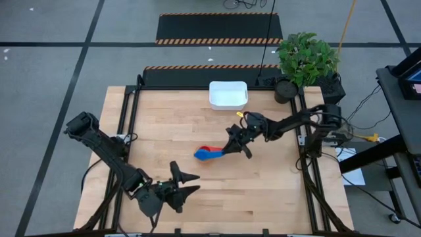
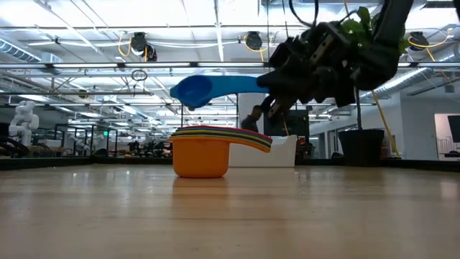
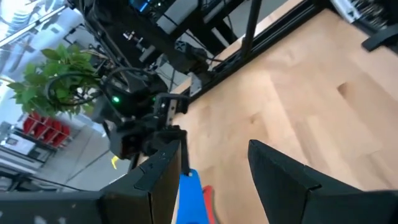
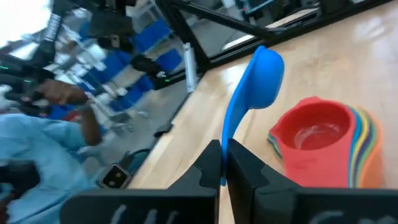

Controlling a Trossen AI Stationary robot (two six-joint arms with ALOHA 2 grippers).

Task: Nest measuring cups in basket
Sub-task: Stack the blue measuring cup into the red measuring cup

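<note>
On the wooden desk [image 1: 263,191] a nested stack of coloured plastic cups [image 2: 205,151] sits outside the white plastic basket [image 1: 228,94] (nothing visible inside it), while the right end effector [image 4: 222,163], clamped on the light blue cup's handle [image 4: 252,81], holds it above the stack, and the left end effector [image 1: 187,184] waits parted.

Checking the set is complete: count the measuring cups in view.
At least 2: a blue cup held by the right gripper above the table, and a red-topped nested stack on the table, with more cups hidden inside.

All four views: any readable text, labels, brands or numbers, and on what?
None readable.
Measuring cups: blue measuring cup pinched by the handle in the shut right gripper, and the nested stack under it, show no visible markings.
Basket: plain white.
Background shelves and screens: nothing legible, too blurred.
Floor hazard stripes: pattern only.
</note>
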